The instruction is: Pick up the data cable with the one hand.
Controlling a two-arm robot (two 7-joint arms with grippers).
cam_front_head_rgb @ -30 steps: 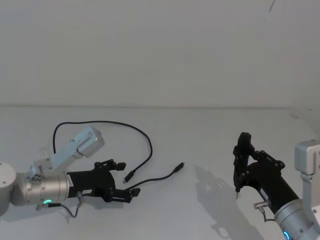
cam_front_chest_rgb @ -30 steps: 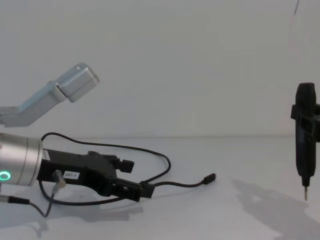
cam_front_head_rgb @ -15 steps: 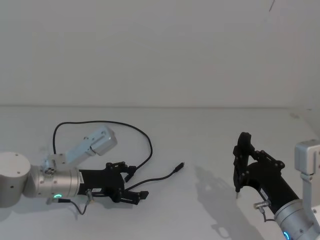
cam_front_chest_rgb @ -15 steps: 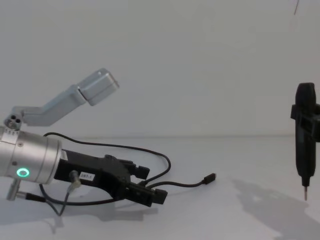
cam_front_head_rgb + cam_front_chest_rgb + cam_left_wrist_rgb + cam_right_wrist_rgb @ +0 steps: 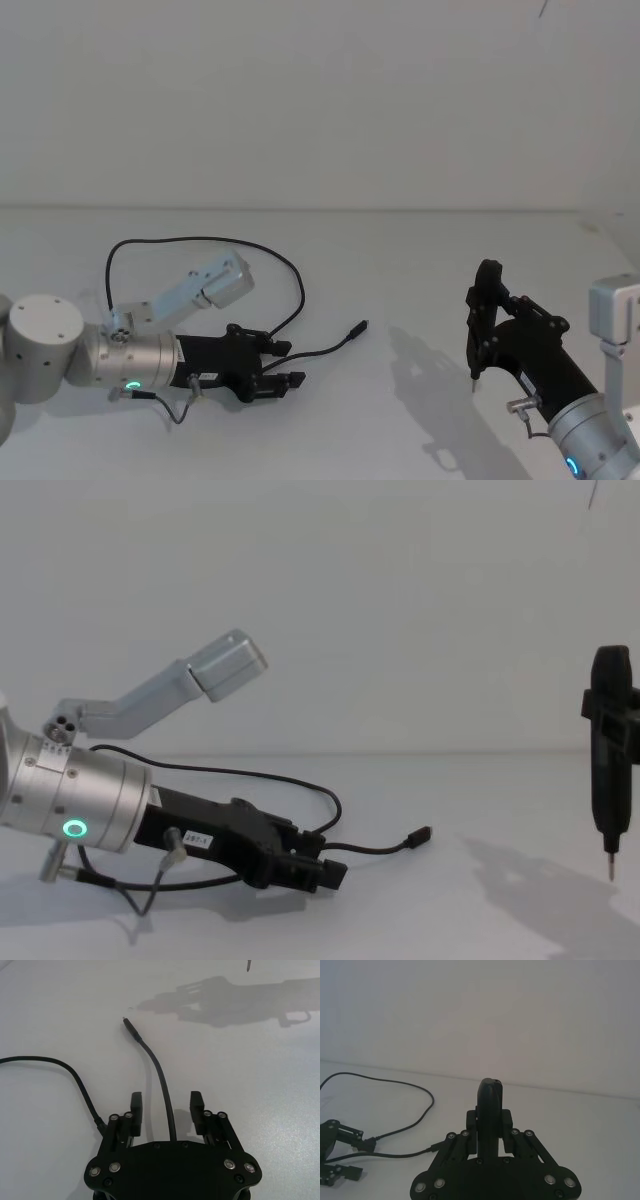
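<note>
Down on the left of the white matte table (image 5: 400, 250), the left gripper (image 5: 288, 364) lay nearly flat. Its silver cylindrical wrist carried a green light ring (image 5: 73, 829) and its black body a small white label, readable from the chest view. The left wrist view gave what the head view also showed: the two black fingers (image 5: 136, 1102) stood apart. One strand of the data cable (image 5: 159, 1067) ran straight between them on the table, touched by neither as far as could be seen. The thin, smooth black cable looped back behind the wrist in a loose arc, and its small plug (image 5: 362, 327) lay just ahead of the fingertips. Well apart on the right, the right gripper (image 5: 489, 1119) hung above the table — clamped shut on the rounded handle of a black tool (image 5: 610, 750) whose slim metal tip pointed down.
</note>
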